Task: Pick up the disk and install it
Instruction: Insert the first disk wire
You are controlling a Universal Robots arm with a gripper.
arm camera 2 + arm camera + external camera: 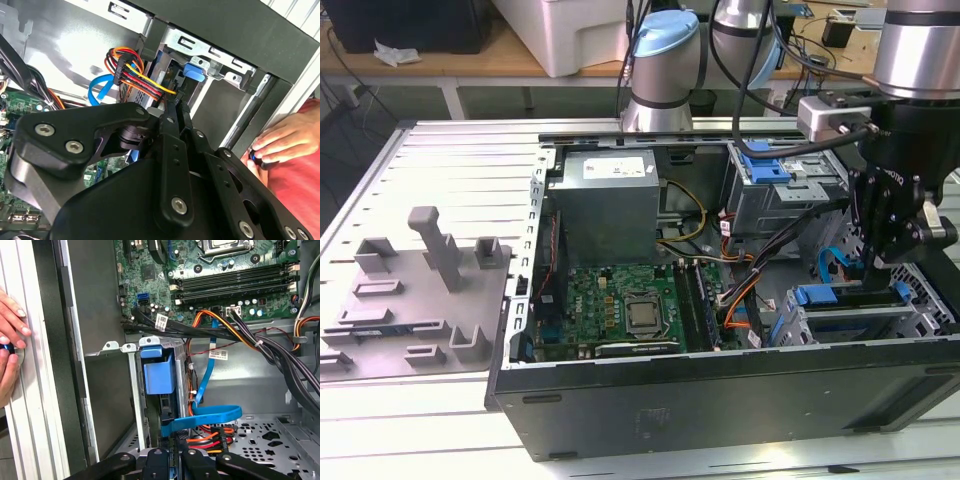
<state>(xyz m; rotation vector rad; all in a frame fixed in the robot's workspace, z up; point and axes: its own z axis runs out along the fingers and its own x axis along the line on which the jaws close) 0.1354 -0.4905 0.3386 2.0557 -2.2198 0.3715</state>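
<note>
The disk [848, 318] lies in the drive cage at the exterior view's right end of the open computer case [720, 400], its blue carrier bracket [845, 295] along the top. In the first wrist view the bracket's blue tab [157, 375] sticks out of the cage. The second wrist view shows the disk's silver face [167, 67] beside the tab [196, 70]. My gripper [873, 262] reaches down into the case at the disk's cable end. Its thin fingers come together at the tips [176, 106], shut, close to the red-yellow power cables [142, 80]. Whether they touch the disk is not visible.
A person's hand [270, 145] is beyond the case's outer edge, also in the first wrist view [10, 340]. A motherboard [620, 300], power supply [610, 200] and upper drive cage [780, 185] fill the case. A blue data cable [210, 415] loops beside the cage. A grey fixture plate [420, 290] lies outside.
</note>
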